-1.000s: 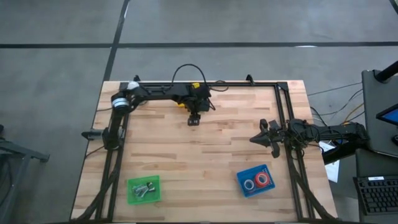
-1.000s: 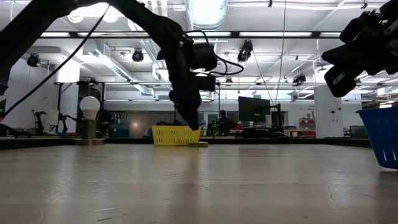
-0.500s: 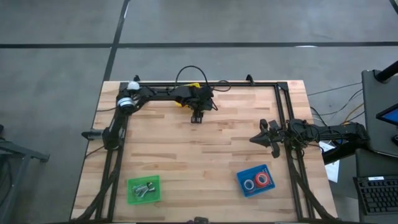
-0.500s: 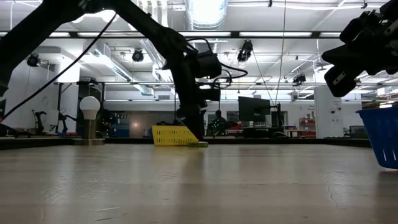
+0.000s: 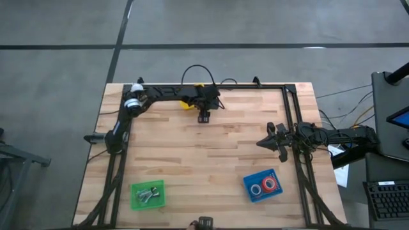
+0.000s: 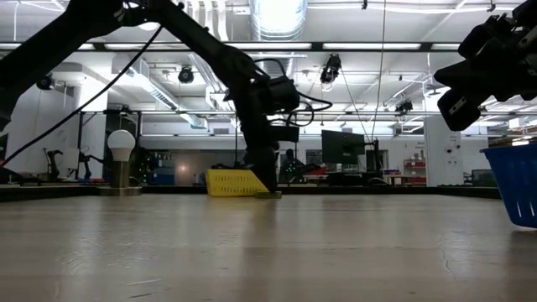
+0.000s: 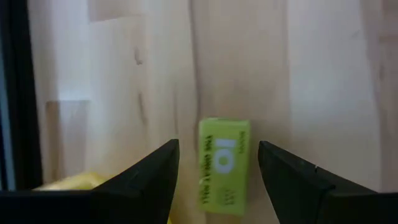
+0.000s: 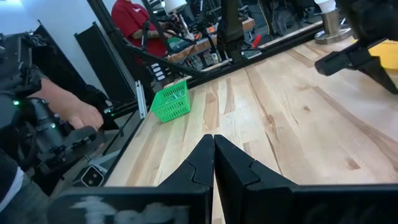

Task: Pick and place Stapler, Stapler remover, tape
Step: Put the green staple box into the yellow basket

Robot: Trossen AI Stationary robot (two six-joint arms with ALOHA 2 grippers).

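A small yellow-green printed box (image 7: 224,165) lies flat on the wooden table near its far edge, next to a yellow basket (image 6: 232,182). My left gripper (image 7: 217,148) hangs over the box, slanting down and open, one finger on each side and neither touching. In the high view this gripper (image 5: 204,118) hides the box. Two tape rolls, one red (image 5: 269,184) and one pale (image 5: 255,190), lie in a blue basket (image 5: 249,181) at the near right. My right gripper (image 5: 261,142) waits shut at the right rail. I cannot make out a stapler or stapler remover.
A green basket (image 5: 147,195) with silvery metal pieces stands at the near left. A dark frame (image 5: 291,115) runs along the table's far, left and right sides. Beyond the table, the right wrist view shows a person's hand (image 8: 74,115) and another person in red (image 8: 134,18).
My left gripper has moved toward the table's far edge and sunk down to the yellow-green box, tipping steeper, and it has stayed open. The box and baskets have not moved.
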